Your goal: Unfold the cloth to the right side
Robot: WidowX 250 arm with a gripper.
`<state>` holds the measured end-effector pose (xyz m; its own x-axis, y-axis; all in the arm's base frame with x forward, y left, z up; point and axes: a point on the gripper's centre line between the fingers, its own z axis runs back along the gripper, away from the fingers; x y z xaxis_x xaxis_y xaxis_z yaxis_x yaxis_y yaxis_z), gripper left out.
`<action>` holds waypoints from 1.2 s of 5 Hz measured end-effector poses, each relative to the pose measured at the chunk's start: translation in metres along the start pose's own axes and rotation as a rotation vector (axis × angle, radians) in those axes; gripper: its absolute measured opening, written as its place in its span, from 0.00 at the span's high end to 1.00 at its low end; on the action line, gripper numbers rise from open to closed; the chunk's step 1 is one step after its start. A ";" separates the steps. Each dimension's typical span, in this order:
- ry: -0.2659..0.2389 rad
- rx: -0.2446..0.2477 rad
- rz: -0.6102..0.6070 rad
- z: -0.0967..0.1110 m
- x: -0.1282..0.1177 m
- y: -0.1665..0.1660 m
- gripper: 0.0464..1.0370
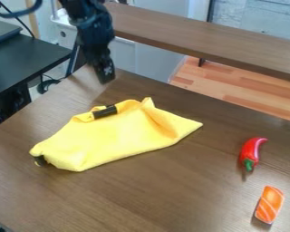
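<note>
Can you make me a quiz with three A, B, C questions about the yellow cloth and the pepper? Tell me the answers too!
1. Where is the curved, red plastic-looking pepper?
A) On the yellow fabric cloth
B) On the brown wooden table
C) In a bowl

2. What colour is the pepper's stem?
A) Green
B) Blue
C) White

3. How is the cloth?
A) Perfectly flat
B) Rolled into a ball
C) Folded over and rumpled

Answers:
1. B: it lies on bare wood, right of the cloth in the picture.
2. A: its lower end is green.
3. C: its top has raised folds.
</note>
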<state>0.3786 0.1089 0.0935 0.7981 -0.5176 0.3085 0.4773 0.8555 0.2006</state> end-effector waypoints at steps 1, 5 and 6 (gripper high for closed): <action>-0.020 -0.030 0.026 -0.001 -0.004 0.017 0.04; 0.047 -0.061 0.008 -0.043 -0.022 0.032 0.04; 0.081 -0.066 0.001 -0.061 -0.023 0.030 0.04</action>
<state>0.3970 0.1476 0.0353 0.8241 -0.5167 0.2322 0.4981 0.8561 0.1375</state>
